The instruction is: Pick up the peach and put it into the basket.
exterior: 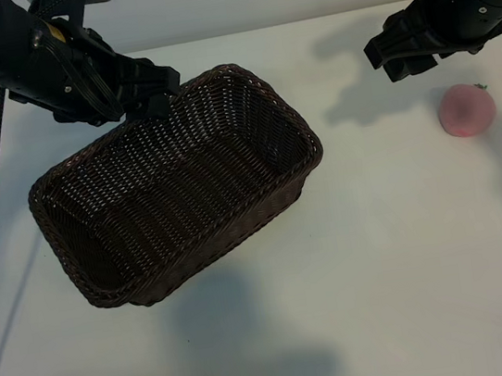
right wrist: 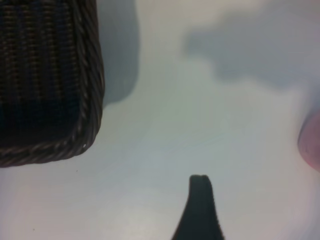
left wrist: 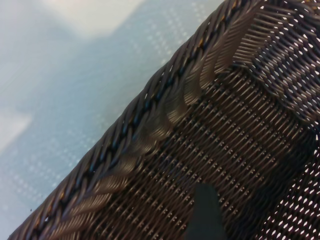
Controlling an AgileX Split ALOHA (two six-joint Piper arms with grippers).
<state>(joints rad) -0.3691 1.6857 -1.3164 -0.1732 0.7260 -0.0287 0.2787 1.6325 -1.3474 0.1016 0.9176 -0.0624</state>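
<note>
1. Right gripper (exterior: pixel 393 54) is seen at about one o'clock in the exterior view, raised above the table (exterior: pixel 391 252) with its jaws spread and nothing between them; it is judged to be placed there so that a descent onto the fruit can follow
2. Just beyond it, toward three o'clock, the peach (exterior: pixel 465 110) is found resting on the table, untouched and well apart from the basket (exterior: pixel 176 184)
3. At eleven o'clock the left gripper (exterior: pixel 158 93) is held over the basket's far braided rim, jaws spread and empty; a steadying role is judged likely
4. Nothing is seen inside the basket, which is set at an angle left of centre, so the pick is judged not yet begun
</note>
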